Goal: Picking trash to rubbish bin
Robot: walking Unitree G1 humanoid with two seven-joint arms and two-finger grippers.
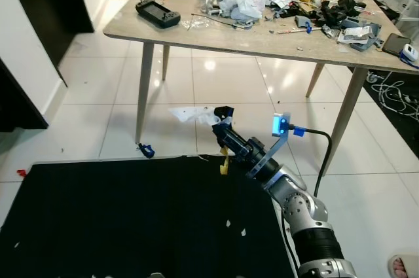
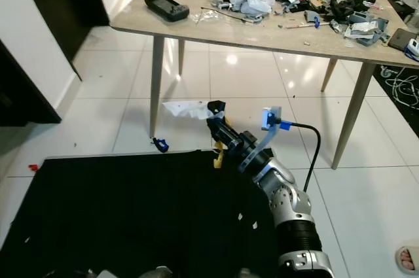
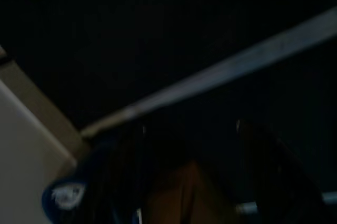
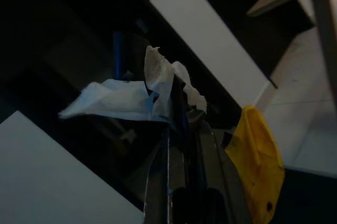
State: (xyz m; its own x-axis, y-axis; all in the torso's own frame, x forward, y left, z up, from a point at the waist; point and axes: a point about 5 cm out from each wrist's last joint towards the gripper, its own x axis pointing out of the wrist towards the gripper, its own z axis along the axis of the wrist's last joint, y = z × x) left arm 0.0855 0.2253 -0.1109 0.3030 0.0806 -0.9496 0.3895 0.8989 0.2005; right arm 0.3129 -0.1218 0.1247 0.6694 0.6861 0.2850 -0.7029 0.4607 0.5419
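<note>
Where the right gripper (image 1: 219,120) reaches out over the far edge of a black mat (image 1: 131,212), its two black fingers are closed on a crumpled white tissue (image 1: 191,115), which hangs in the air above the white tiled floor (image 1: 249,95), just right of a table leg. A yellow scrap (image 1: 223,160) dangles under the gripper. The left wrist view is too dark to tell how the left gripper stands. On the floor by the near left table leg lies a small blue object (image 1: 146,151), at the mat's far edge. Farther off stands a wooden table (image 1: 163,29), strewn with a black handheld console (image 1: 157,12), white plastic bags (image 1: 242,0) and assorted clutter. White cables (image 1: 393,91) lie on the floor at far right.
</note>
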